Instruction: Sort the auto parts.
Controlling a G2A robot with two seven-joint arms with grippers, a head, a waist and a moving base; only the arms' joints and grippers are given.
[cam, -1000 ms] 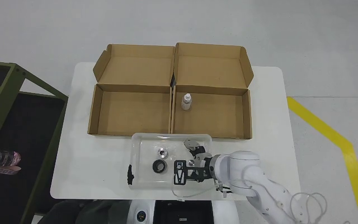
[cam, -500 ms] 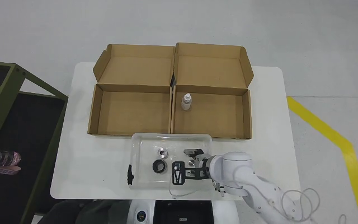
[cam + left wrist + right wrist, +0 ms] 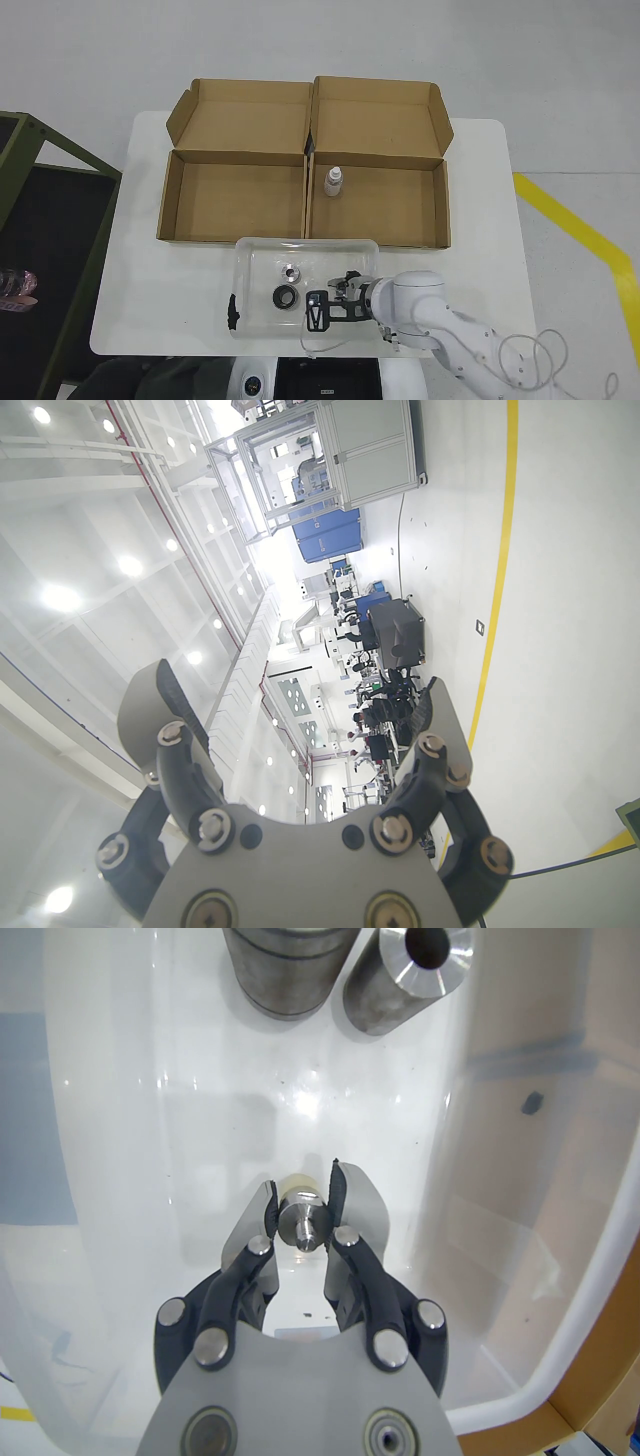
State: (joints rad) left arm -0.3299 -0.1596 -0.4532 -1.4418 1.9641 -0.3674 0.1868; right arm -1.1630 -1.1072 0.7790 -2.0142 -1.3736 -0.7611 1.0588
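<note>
White table, clear tray, right gripper clamped on small metal fitting between its jaws, dark bushing and steel sleeve farther ahead, left gripper spread wide.

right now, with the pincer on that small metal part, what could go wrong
The right pincer holds the small metal part by its round, smooth body, so it may slip or twist on lifting. The wall of the clear bin is close alongside; a sideways exit could catch it.
</note>
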